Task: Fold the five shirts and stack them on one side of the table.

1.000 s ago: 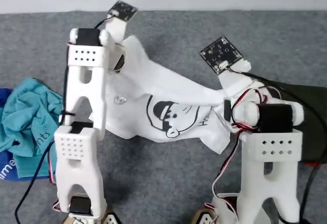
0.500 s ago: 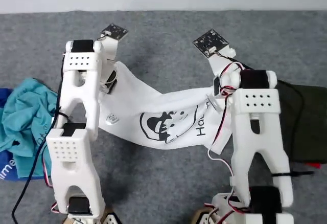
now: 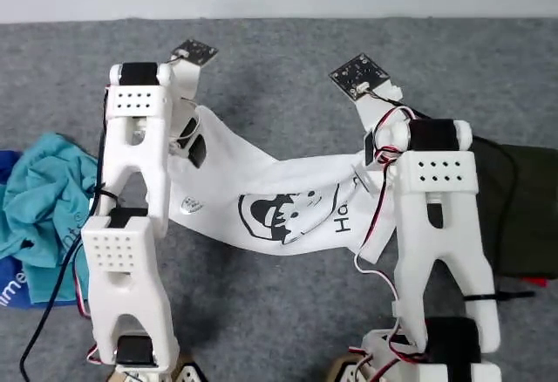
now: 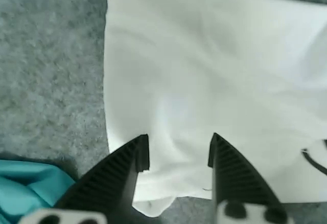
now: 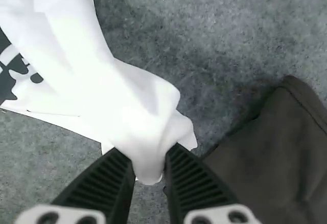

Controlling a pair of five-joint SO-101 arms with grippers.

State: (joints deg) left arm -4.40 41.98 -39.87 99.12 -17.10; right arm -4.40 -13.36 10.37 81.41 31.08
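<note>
Spreading step on the white shirt [image 3: 270, 194], as we read it: it is being laid out for the fold, nothing creased over yet. Shirt sits mid-table in the high view, on the grey table [image 3: 288, 59], stretched as a band between the two arms. Print faces up, one end toward 10 o'clock, the other toward 3 o'clock.

Right gripper [image 5: 148, 155] has its jaws pinched tight on a bunched corner of the white shirt, fabric squeezed into a wad between them. Left gripper [image 4: 176, 144] has jaws apart, poised over the shirt's edge near a corner. Cloth shows in the gap; we can't tell whether the tips touch it.

Teal shirt [image 3: 44, 194] lies crumpled at 9 o'clock on top of a blue cloth [image 3: 13, 290], unfolded. Dark shirt [image 3: 523, 212] lies at 3 o'clock, just beside the right gripper's wad.

We judge the task partway: a folded stack is visible, dark over red, and we make out five garments. Next move, in our view: left jaws close on the near edge so both ends are held. Then both arms pull apart and lay the shirt flat, wrinkles out, before any fold.

Risk we see: the right grip is on a wad, not a clean corner, so the shirt may land twisted. The dark shirt is close enough to get dragged
</note>
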